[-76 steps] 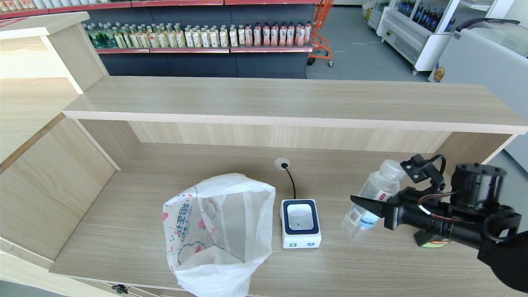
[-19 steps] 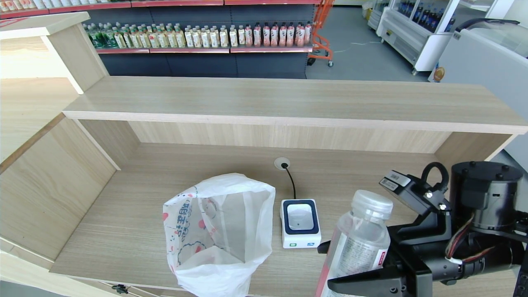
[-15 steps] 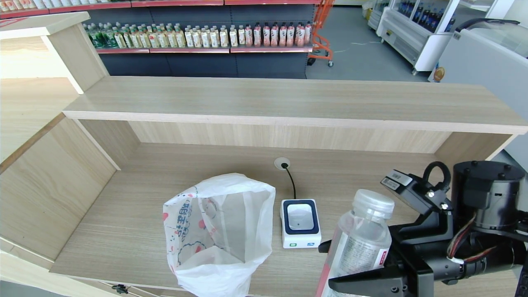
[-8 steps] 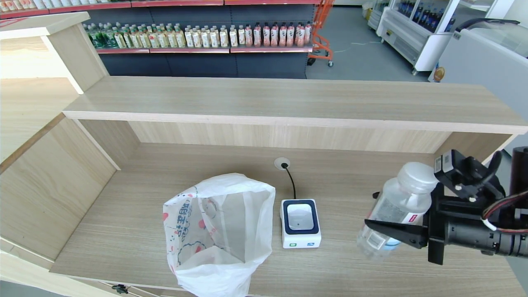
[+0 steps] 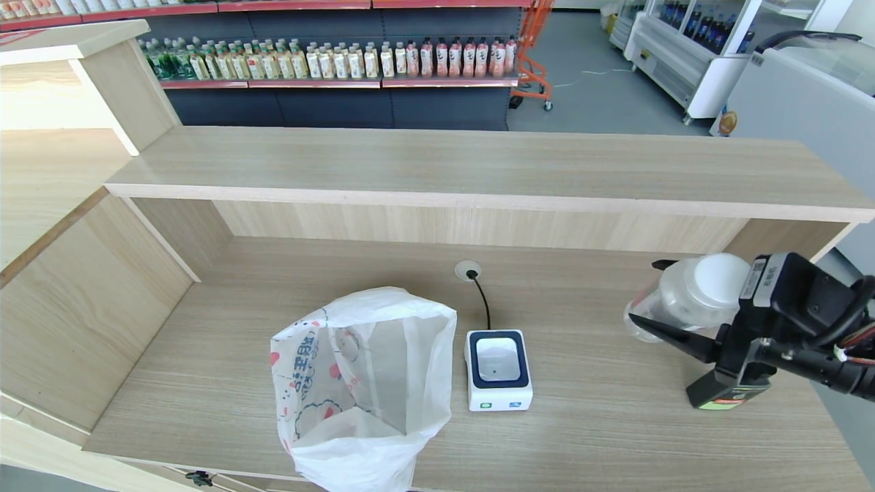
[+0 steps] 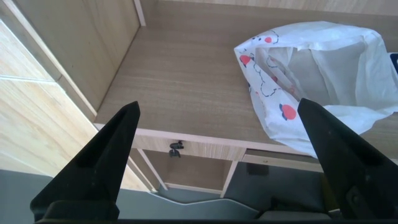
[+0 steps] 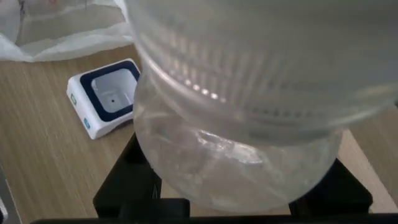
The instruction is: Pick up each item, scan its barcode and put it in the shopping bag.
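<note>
My right gripper (image 5: 648, 292) is shut on a clear plastic water bottle (image 5: 683, 290) with a white cap, held tilted above the right side of the wooden counter, well right of the scanner. In the right wrist view the bottle (image 7: 249, 112) sits close up between the dark fingers. The white and blue barcode scanner (image 5: 497, 369) lies face up at the counter's middle, also seen as the scanner (image 7: 109, 96) below the bottle. An open white shopping bag (image 5: 362, 383) with printed figures stands left of it. My left gripper (image 6: 217, 162) is open, off the counter's front edge near the bag (image 6: 311, 74).
A small dark box with a green label (image 5: 723, 396) rests on the counter under the right arm. The scanner's cable (image 5: 480, 297) runs to a hole at the back. A raised ledge (image 5: 478, 171) and side walls enclose the counter (image 5: 205, 355).
The right arm has carried the bottle from low and close at the front up and back to the right, turning it so its cap faces the head camera. Bag and scanner have stayed put.
</note>
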{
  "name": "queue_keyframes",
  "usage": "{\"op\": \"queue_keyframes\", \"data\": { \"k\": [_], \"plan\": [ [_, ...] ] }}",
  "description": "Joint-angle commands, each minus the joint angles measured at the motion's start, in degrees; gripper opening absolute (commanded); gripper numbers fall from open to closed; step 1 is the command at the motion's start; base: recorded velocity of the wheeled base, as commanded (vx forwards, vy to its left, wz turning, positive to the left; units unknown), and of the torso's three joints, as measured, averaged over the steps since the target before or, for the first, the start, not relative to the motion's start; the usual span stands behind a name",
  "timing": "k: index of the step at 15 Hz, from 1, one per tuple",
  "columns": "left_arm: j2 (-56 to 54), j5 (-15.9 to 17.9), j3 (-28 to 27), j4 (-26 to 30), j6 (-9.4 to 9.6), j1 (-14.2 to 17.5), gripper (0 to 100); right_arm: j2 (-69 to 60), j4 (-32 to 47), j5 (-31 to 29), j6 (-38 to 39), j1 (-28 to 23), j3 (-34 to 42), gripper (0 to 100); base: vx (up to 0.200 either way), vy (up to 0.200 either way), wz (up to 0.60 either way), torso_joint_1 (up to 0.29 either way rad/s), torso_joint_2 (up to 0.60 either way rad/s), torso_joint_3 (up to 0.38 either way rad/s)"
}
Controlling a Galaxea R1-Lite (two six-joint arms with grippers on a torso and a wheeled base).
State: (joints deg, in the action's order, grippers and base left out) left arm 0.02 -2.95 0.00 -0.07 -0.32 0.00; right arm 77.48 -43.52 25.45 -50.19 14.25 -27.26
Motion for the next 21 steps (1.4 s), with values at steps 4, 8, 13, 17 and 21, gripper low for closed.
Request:
{"op": "queue_keyframes", "data": {
  "k": [4,8,13,17,21],
  "plan": [
    [-0.02,-0.04,0.00,-0.01,-0.03,0.00,100,7.16,-4.29,2.58,-11.25,1.92,-1.83,0,0.000,0.000,0.00,0.000,0.00,0.000],
    [-0.02,-0.04,0.00,-0.01,-0.03,0.00,100,9.97,-4.56,2.14,-17.49,10.01,-2.89,0,0.000,0.000,0.00,0.000,0.00,0.000],
    [-0.02,0.05,0.00,-0.01,0.23,0.00,100,13.83,-4.56,2.32,-23.46,11.59,-3.24,0,0.000,0.000,0.00,0.000,0.00,0.000],
    [-0.02,-0.04,0.00,-0.01,0.14,0.00,100,17.88,-7.98,3.37,-24.96,11.68,-2.80,0,0.000,0.000,0.00,0.000,0.00,0.000],
    [-0.02,-0.04,0.00,-0.01,0.05,0.00,100,23.42,-13.34,3.37,-24.87,15.10,-4.12,0,0.000,0.000,0.00,0.000,0.00,0.000]
  ]
}}
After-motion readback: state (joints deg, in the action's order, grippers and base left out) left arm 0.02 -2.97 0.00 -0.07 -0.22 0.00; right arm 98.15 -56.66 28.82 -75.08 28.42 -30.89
